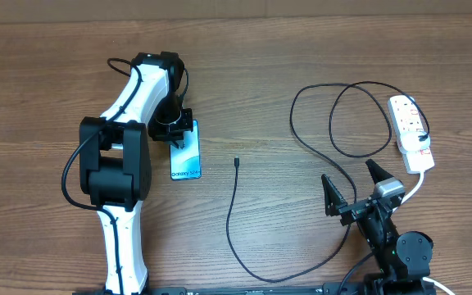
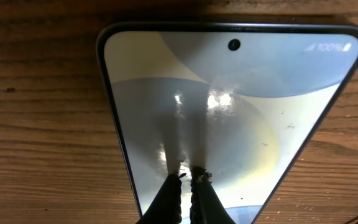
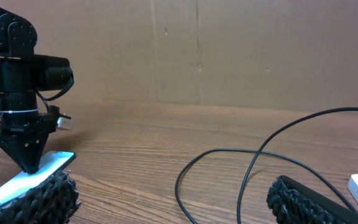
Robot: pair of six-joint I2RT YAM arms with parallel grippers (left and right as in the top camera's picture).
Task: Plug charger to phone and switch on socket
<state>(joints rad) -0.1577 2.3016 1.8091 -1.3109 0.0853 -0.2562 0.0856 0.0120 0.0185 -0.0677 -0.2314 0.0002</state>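
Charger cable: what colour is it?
The charger is plain black, and it shows best in the overhead view against the brown wooden table.

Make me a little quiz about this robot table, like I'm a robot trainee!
1. True or false: the charger plug is already in the phone.
2. The left end effector touches the phone's screen. Its fingers are: A wide open, B shut together, C out of view.
3. Fill in: the open end effector nearer the socket is the robot's ___ one.

Key: 1 false, it lies on the table apart from the phone; 2 B; 3 right.
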